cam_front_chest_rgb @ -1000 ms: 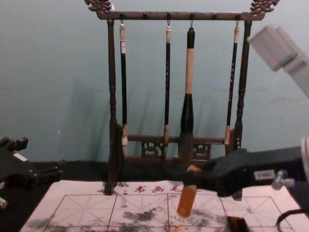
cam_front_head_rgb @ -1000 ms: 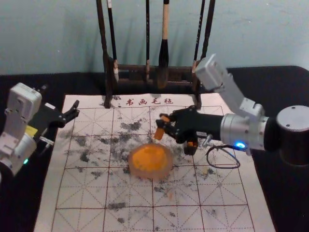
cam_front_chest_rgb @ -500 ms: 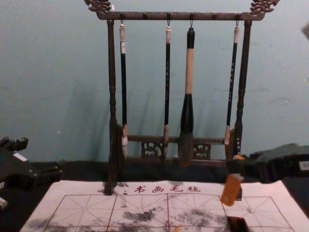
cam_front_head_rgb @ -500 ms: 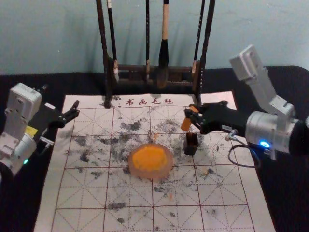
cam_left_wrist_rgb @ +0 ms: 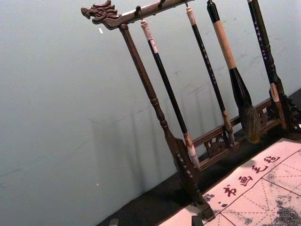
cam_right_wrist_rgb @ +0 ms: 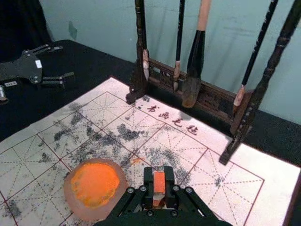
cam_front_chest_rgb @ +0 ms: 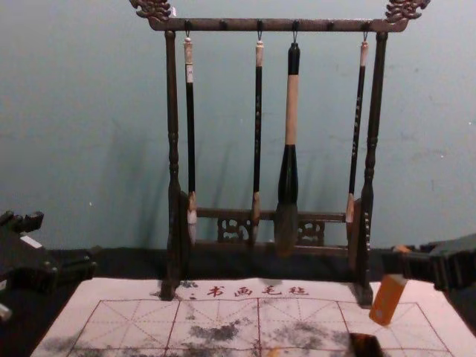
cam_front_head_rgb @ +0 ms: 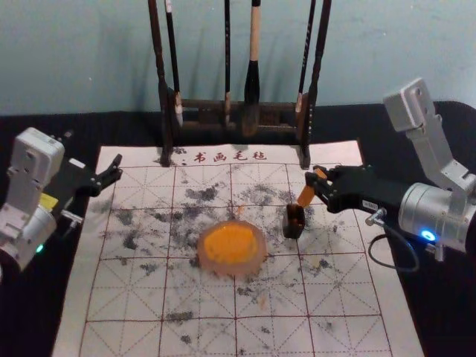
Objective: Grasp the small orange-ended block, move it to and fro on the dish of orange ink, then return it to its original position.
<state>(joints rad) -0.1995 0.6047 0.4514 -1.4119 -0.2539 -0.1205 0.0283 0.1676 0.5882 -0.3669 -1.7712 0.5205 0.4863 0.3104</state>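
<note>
My right gripper (cam_front_head_rgb: 318,184) is above the mat's right part in the head view, shut on the orange block (cam_front_head_rgb: 306,195), which hangs tilted beneath it. In the right wrist view the block (cam_right_wrist_rgb: 159,182) is pinched between the tips of my right gripper (cam_right_wrist_rgb: 159,188). The dish of orange ink (cam_front_head_rgb: 231,248) rests on the mat, left of the block and nearer the body. A small dark holder (cam_front_head_rgb: 294,222) stands just in front of the block. Parked at the far left, my left gripper (cam_front_head_rgb: 113,172) has its fingers spread around nothing.
A wooden brush rack (cam_front_chest_rgb: 271,25) with several hanging brushes stands behind the mat's far edge. The gridded calligraphy mat (cam_front_head_rgb: 149,305) with ink smudges lies on a black table cover (cam_front_head_rgb: 33,320). A cable loop hangs beside the right arm.
My right gripper has carried the orange block rightward, from above the far edge of the dish past the dark holder. The left arm, dish and holder have stayed put.
</note>
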